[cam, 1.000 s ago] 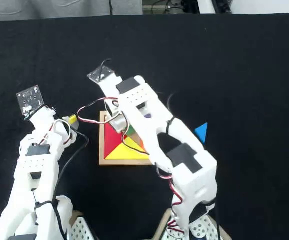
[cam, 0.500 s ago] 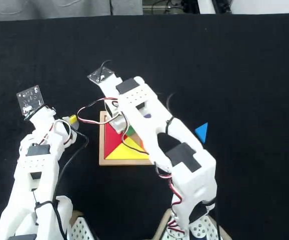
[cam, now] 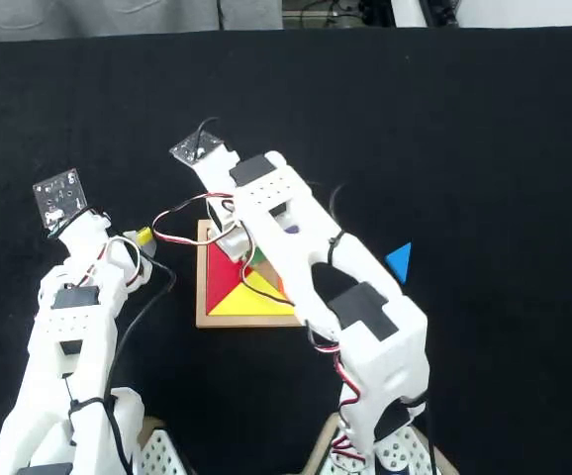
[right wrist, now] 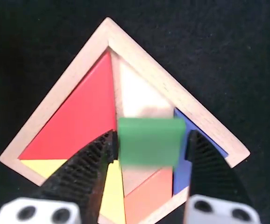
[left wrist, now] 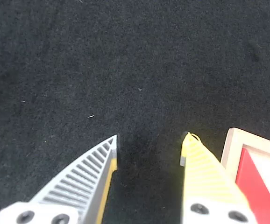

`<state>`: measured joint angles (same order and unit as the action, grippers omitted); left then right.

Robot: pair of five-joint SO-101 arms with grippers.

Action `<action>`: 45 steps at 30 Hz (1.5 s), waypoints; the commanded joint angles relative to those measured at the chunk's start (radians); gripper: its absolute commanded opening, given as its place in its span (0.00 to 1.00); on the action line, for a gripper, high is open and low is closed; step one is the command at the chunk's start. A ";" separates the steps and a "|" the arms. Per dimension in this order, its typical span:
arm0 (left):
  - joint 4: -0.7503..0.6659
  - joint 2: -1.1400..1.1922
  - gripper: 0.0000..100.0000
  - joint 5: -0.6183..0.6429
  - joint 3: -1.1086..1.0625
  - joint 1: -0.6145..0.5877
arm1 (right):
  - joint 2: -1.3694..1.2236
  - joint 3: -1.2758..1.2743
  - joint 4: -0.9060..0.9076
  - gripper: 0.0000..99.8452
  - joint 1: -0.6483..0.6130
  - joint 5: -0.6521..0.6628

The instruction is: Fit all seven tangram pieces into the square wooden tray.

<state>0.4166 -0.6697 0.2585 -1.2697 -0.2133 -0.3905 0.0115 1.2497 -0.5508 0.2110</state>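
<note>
Directly above the tray (right wrist: 139, 60), right gripper (right wrist: 151, 139) clamps green square (right wrist: 149, 151); left gripper (left wrist: 151, 136) — jaws apart — hovers alongside.

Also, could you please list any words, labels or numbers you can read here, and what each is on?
No text can be read. The wooden tray, the green piece and the blue triangle are plain; any marks on the small board atop an arm are too small to tell.

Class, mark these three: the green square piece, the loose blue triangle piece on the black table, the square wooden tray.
green square piece (right wrist: 150, 142), right wrist view, centre of face
blue triangle piece (cam: 400, 262), high view, centre
square wooden tray (right wrist: 149, 70), right wrist view, bare rim
</note>
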 commanded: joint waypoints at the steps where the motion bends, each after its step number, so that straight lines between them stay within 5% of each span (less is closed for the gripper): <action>1: -0.017 -0.018 0.22 -0.006 0.012 0.013 | 0.008 0.019 -0.011 0.25 -0.014 0.012; 11: -0.017 -0.018 0.22 -0.006 0.012 0.013 | 0.016 0.042 -0.028 0.23 -0.014 0.006; 16: -0.017 -0.018 0.22 -0.006 0.012 0.013 | -0.016 0.068 -0.155 0.01 -0.015 0.003; 32: -0.017 -0.018 0.22 -0.006 0.013 0.013 | -0.111 0.143 -0.086 0.01 -0.012 -0.002; 39: -0.017 -0.018 0.22 -0.006 0.013 0.013 | 0.209 0.088 -0.034 0.01 0.052 -0.064; 45: -0.017 -0.018 0.22 -0.006 0.013 0.013 | 0.650 -0.182 -0.002 0.01 0.273 -0.023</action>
<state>0.4166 -0.6697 0.2585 -1.2697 -0.2133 0.0054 -0.0560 1.2390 -0.3867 0.1603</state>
